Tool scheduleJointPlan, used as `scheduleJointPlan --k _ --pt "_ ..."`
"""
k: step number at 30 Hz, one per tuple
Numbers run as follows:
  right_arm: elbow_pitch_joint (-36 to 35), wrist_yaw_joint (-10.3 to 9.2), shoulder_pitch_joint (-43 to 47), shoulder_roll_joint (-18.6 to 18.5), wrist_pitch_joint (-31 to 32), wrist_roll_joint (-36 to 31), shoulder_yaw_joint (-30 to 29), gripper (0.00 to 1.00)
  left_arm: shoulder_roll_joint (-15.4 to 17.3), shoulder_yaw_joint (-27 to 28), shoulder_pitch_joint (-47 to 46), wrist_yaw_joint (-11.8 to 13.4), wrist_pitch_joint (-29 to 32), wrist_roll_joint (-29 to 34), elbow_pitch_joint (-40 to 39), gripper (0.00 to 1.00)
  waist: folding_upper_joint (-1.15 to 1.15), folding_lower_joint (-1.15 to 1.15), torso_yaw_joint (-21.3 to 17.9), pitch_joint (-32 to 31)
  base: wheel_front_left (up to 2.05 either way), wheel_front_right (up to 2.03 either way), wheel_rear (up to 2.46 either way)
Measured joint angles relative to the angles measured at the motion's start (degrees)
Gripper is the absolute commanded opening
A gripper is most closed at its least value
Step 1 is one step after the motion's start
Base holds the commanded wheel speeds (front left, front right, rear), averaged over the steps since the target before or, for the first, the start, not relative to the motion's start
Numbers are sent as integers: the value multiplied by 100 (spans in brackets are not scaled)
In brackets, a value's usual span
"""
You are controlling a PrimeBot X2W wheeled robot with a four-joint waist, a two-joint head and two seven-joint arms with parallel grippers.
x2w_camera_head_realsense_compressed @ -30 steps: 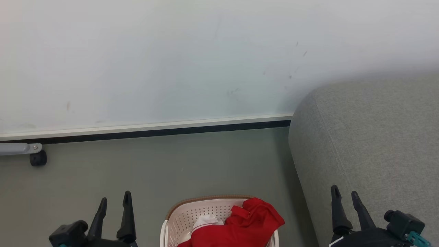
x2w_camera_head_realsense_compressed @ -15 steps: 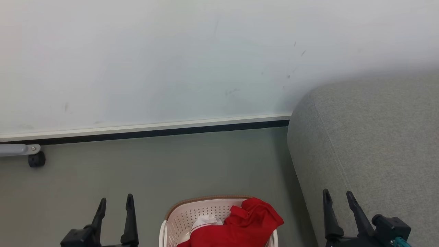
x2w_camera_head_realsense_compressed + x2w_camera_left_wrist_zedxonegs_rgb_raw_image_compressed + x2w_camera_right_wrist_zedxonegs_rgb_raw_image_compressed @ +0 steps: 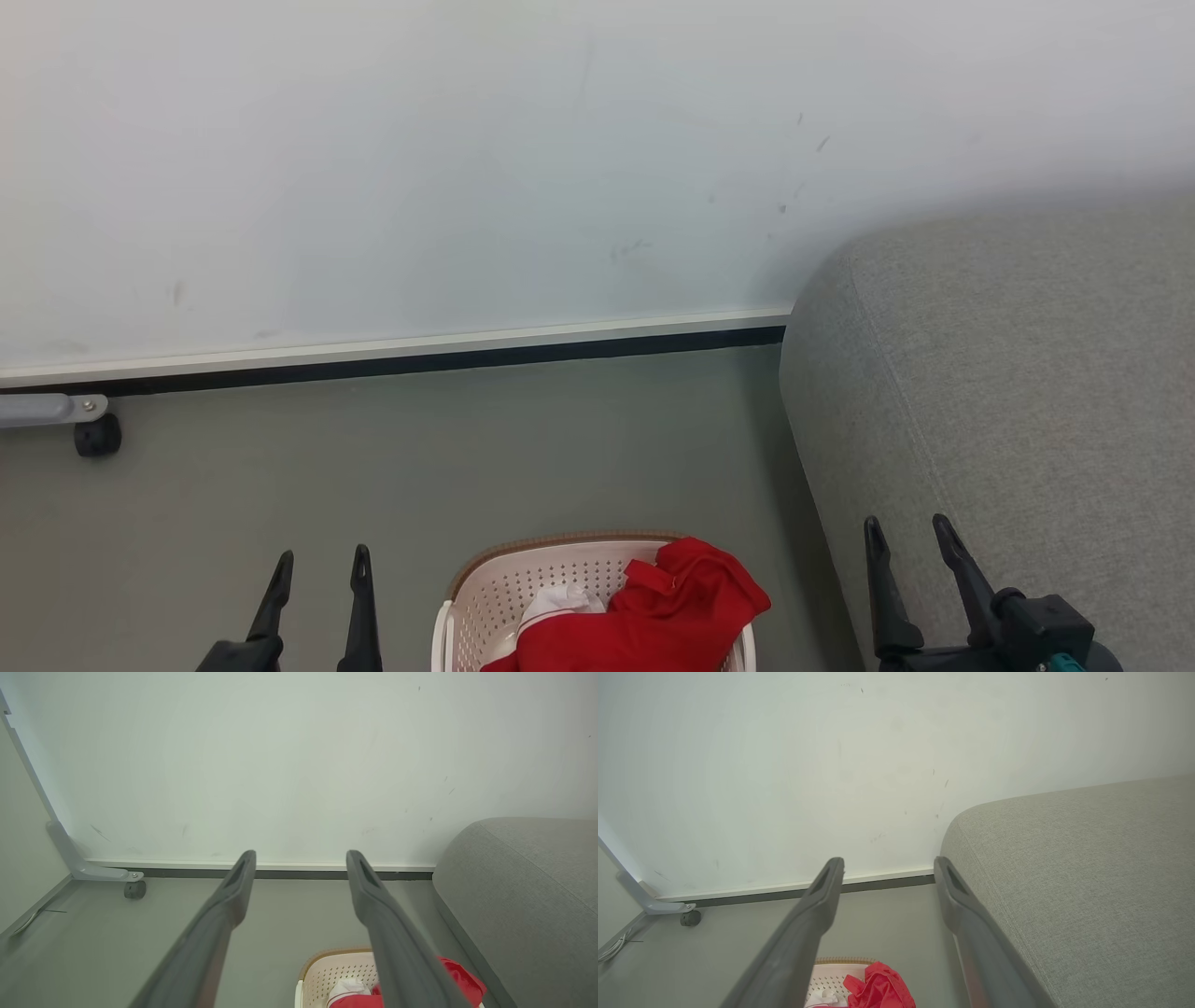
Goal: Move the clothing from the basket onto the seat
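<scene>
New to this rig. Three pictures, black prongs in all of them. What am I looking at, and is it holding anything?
It is a wheeled robot with two arms. The head view looks down from its head. The black prong pairs there are its left gripper and right gripper, both open and holding nothing. The other two pictures come from a camera on each wrist, looking along that gripper's own fingers. On the floor stands a white basket with red clothing in it. The grey seat is to its right. The clothing should go onto the seat; none is there yet.
</scene>
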Motion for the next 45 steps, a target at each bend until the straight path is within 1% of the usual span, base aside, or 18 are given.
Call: scheduleJointPlan --k 17,19,28,33,40,41,43,45 --pt "11 7 7 7 0 -21 -57 100 -52 56 0 -60 0 23 83 100 0 0 27 -2 0 0 0" --pt "11 8 8 8 0 -22 -63 100 -57 60 0 -102 0 36 85 100 0 0 28 3 0 0 0" --pt "-27 9 90 16 0 -67 -105 100 -66 81 4 -111 0 80 54 100 0 0 26 101 0 0 0" --pt "-132 16 97 19 -1 -122 -131 100 -66 80 0 -159 0 98 -8 100 0 0 18 257 0 0 0" --pt "-320 34 -43 16 -1 -222 -165 100 -55 -71 -146 -263 0 315 -86 100 0 0 -12 648 0 0 0" --pt "-343 34 -103 16 -1 -223 -174 100 -49 -98 -199 -305 0 337 -81 100 0 0 -20 717 0 0 0" --pt "-404 33 -210 13 -1 -226 -208 100 -46 -165 -304 -314 -1 389 -55 100 0 1 -41 863 0 0 0" --pt "-490 33 -281 8 -1 -264 -268 100 -45 -236 -403 -403 -1 427 32 100 0 1 -67 1014 0 0 0"
